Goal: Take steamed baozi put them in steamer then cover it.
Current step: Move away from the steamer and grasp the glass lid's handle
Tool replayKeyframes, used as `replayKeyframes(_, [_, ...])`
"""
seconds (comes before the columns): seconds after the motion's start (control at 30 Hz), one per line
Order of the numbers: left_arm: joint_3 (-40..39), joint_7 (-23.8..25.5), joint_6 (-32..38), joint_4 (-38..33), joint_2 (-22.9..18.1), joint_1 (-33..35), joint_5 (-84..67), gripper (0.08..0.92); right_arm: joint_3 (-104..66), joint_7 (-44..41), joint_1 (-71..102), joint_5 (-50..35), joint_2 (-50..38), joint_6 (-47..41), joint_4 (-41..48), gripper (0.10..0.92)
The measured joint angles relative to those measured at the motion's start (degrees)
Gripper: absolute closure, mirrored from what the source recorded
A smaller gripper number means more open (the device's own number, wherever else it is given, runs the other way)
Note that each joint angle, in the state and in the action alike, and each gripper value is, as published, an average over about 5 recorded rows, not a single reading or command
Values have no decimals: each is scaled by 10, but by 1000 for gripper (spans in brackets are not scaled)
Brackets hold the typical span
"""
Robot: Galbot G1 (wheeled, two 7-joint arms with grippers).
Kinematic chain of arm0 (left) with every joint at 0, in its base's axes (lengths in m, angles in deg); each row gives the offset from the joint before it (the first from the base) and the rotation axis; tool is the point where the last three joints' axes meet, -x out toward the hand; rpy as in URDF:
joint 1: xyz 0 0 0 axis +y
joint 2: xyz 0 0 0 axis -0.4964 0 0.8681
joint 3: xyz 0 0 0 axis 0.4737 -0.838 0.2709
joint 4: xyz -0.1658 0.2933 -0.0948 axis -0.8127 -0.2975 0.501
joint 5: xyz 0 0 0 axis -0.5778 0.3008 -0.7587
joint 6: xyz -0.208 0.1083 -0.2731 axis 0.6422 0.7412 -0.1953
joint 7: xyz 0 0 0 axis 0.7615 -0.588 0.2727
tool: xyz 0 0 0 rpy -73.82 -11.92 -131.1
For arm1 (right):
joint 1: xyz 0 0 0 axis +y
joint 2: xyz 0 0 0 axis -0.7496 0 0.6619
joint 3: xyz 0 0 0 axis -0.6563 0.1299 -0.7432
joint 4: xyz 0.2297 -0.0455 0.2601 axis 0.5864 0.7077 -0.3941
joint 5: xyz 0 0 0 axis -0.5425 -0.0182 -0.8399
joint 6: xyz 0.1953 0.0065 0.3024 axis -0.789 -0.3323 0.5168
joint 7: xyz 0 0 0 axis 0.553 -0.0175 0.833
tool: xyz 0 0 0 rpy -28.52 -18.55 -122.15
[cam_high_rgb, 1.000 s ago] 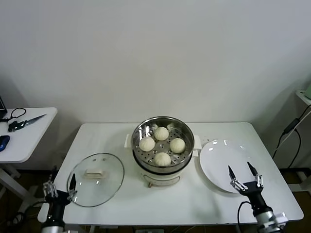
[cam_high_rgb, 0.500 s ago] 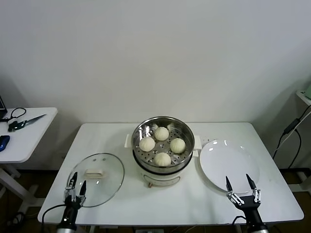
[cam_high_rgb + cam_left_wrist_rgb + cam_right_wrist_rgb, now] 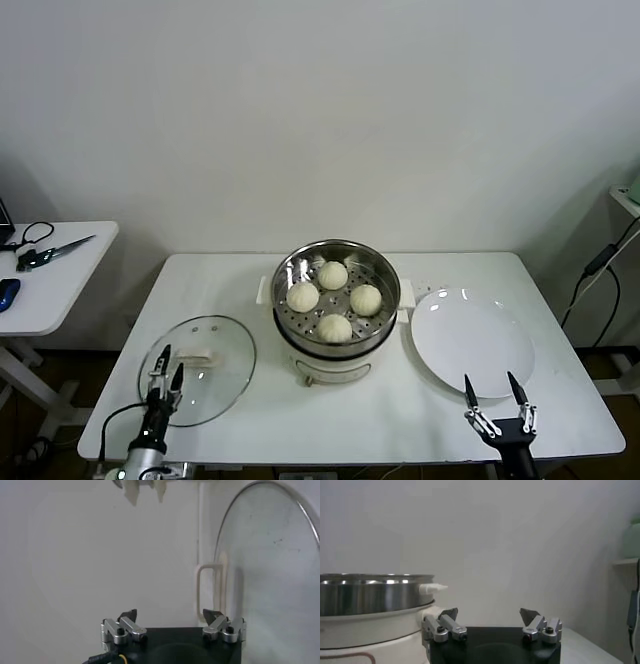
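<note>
Buns: four pale buns (image 3: 334, 297) sit inside the steamer on its holed tray, spaced in a rough diamond and apart from one another.
Steamer: the shiny steel pot (image 3: 336, 310) on its cream base stands at the middle of the white tabletop (image 3: 400, 405), uncovered. From the right wrist view its steel wall (image 3: 370, 594) and one cream side handle show close by.
Lid: the glass lid (image 3: 198, 369) lies flat on the tabletop to the robot's left of the steamer, near it but not touching, its cream handle facing up. In the left wrist view the lid (image 3: 270, 570) and its handle lie just ahead of the tool.
Left tool: the left tool (image 3: 165, 368) hangs low at the near edge of the tabletop, over the near rim of the lid. Its fingers stand wide apart and hold nothing; I cannot tell whether the tips touch the glass.
Right tool: the right tool (image 3: 495, 395) is at the near edge of the tabletop, just in front of the plate, fingers spread wide and empty.
Plate: a flat white plate (image 3: 472, 342) lies bare on the robot's right of the steamer, just beside it.
Side table: a smaller white table (image 3: 50, 290) stands well off to the left with scissors (image 3: 50, 252) on it.
</note>
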Motion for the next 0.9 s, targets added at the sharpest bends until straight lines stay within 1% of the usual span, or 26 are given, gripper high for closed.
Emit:
replayKeyframes(0.23, [-10,16,-8,21,0,-27,6,177,-1,2,9,0,3,6,-4,203])
replayKeyframes(0.43, [-14,21,-14,34,0,-41,8,177,-2,2,15,-1,6,11,-6,203])
replayKeyframes(0.53, [-16,23,-15,39,-1,-43,9,203,0,2,16,0,7,13,-5,203])
replayKeyframes(0.67, [-18,29,-17,42,-3,-44,10,303,3,2,19,1,8,16,-2,203])
replayKeyframes(0.83, [-22,38,-18,42,-3,-45,11,468,7,2,21,3,7,19,0,203])
replayKeyframes(0.9, [-24,40,-19,44,-3,-49,11,519,9,2,22,4,7,20,0,203])
